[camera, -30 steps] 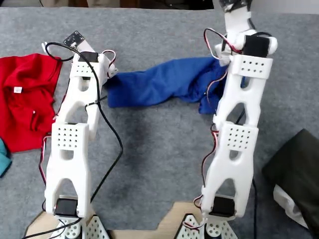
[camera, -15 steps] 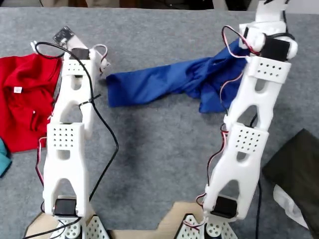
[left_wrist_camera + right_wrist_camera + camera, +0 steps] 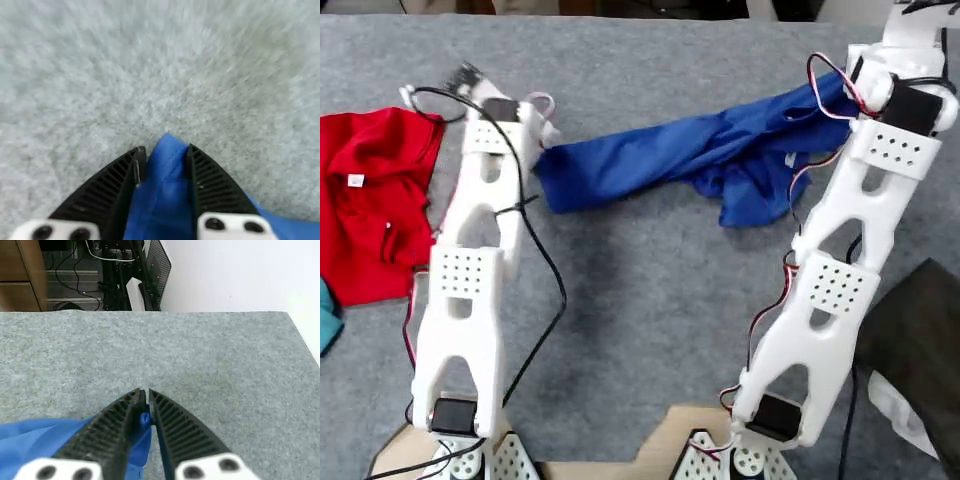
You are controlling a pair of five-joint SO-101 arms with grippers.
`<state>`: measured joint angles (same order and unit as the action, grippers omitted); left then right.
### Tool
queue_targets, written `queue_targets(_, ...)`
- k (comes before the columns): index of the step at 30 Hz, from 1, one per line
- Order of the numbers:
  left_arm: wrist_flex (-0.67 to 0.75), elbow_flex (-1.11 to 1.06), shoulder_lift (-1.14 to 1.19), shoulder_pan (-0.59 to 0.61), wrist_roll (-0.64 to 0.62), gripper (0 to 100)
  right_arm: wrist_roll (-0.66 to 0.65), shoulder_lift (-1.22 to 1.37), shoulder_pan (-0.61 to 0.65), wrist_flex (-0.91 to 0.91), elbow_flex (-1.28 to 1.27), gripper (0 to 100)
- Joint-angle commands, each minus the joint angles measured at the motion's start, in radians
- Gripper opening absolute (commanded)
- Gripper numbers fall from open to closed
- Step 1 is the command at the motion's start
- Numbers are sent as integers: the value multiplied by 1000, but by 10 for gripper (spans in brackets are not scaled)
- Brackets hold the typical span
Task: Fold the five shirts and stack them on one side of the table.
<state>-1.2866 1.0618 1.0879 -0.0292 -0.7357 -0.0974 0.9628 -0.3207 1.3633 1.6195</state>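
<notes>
1. A grey, felt-like table (image 3: 650, 330) runs back to a straight far edge. Beyond it are a white wall (image 3: 240, 275) and a wooden cabinet (image 3: 20, 275).
2. The blue shirt (image 3: 670, 160), soft and creased, stretches as a band across the far middle.
3. The left gripper (image 3: 165, 150) is partly open around one end of it, and the right gripper (image 3: 146, 391) pinches the other.
4. A red shirt (image 3: 370, 200) lies at the left edge and a dark cloth (image 3: 920, 340) at the right, each apart from the blue shirt.
</notes>
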Motion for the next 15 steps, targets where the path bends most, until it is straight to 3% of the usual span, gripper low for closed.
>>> queue_targets(1, 23, 72, 8, -21, -11, 146, 8, -22, -16, -23, 36, 5)
queue_targets(8, 23, 127, 38, -14, -12, 140, 8, -22, -15, -21, 36, 5)
queue_targets(15, 46, 138, 54, -8, -6, 19, 8, -22, -13, -17, 39, 5)
